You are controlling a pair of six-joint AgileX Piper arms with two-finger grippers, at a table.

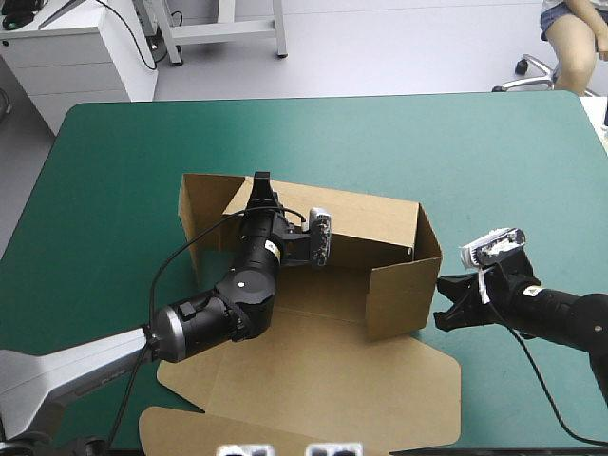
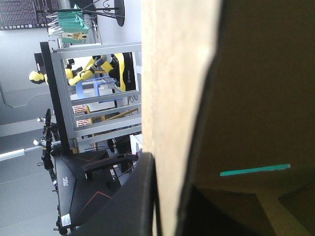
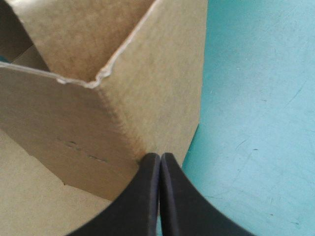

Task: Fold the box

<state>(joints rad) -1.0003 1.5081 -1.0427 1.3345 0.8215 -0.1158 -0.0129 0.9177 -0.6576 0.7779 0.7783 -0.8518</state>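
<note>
Brown board, half a tray already: the box (image 1: 323, 304) sat mid-bench on the teal-green cover. Its far wall and right-hand wall were upright, a short flap was turned round the near-right corner, and the big lid panel lay flat toward the robot's edge of the bench (image 1: 114, 171). The left hand (image 1: 258, 187) stood inside the box, pinching the top of the far wall close to the far-left corner. From its own wrist camera the pale edge of the board ran straight up between the two black fingers (image 2: 129, 201), all but pressed together on it. The right hand (image 1: 444, 304) sat outside the box, fingers pressed together into one point with nothing between them. That point was at the near-right corner, well above its foot, right on the fold. I read it as the wall-raising step: the right end being squared up while the left hand steadied the back. Next, I'd say, came a grip and a pull on that corner flap, outward to the right. It called for a gentle one, since the near-left side was hidden behind the left arm and I couldn't tell whether any wall stood there. The box's long axis ran left to right, roughly along the far edge but slewed a little, right end nearer the robot. The open side faced up and the lid pointed at the near edge.
</note>
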